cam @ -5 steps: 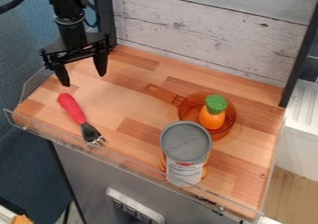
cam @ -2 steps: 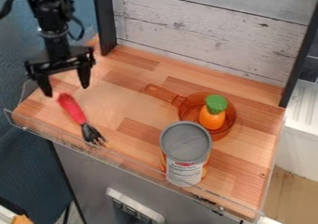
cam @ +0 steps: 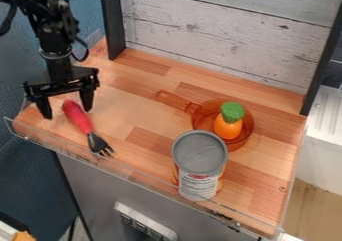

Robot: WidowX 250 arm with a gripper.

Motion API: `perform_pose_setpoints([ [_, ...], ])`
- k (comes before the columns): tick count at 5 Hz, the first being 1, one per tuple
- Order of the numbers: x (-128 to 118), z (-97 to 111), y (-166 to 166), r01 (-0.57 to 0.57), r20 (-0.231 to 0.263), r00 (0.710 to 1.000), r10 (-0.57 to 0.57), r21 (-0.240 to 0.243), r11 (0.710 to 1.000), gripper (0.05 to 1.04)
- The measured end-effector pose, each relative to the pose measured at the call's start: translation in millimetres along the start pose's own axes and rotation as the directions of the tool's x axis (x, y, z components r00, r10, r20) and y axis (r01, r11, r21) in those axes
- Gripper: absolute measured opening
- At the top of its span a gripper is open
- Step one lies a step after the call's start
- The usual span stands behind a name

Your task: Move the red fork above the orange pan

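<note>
Nearest, below the counter's front edge, a white power strip (cam: 147, 226) is mounted on a grey panel (cam: 100, 190). A clear plastic rail (cam: 140, 174) runs along the near edge of a wooden counter (cam: 137, 105). Close to that edge, right of centre, a can (cam: 199, 157) stands upright, its grey top facing up. To its left, well apart, lies the fork (cam: 78, 119): its dark tines point toward the near edge and its red handle slants away to the far left. Behind the can sits a see-through orange pan (cam: 248, 130), its handle angled toward the far left; inside is an orange toy vegetable (cam: 228, 127) with a green top. At the left, the black gripper (cam: 68, 113) hangs over the end of the fork's handle, its fingers spread apart and grasping nothing. At the back, a dark post (cam: 112, 22) rises beside pale, weathered wooden boards (cam: 227, 32).
</note>
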State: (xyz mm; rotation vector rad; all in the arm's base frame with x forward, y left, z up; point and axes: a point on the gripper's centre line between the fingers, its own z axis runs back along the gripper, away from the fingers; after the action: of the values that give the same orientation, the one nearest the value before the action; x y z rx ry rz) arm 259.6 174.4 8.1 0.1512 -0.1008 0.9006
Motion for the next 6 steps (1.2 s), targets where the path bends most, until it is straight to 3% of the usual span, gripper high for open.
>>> perform_pose_setpoints([
  [2,-11.9,-7.6,-7.0,0.032,-0.032,0.999,-0.032,-0.003,0.999,0.949],
  [3,-15.6,-10.1,-8.9,0.029,-0.03,0.999,-0.029,-0.022,0.999,0.658],
  [4,-16.0,-10.0,-8.9,0.006,-0.019,1.0,-0.006,-0.019,1.0,0.466],
  [6,-8.7,-7.0,-11.7,-0.03,-0.069,0.997,0.03,-0.005,1.0,0.457],
])
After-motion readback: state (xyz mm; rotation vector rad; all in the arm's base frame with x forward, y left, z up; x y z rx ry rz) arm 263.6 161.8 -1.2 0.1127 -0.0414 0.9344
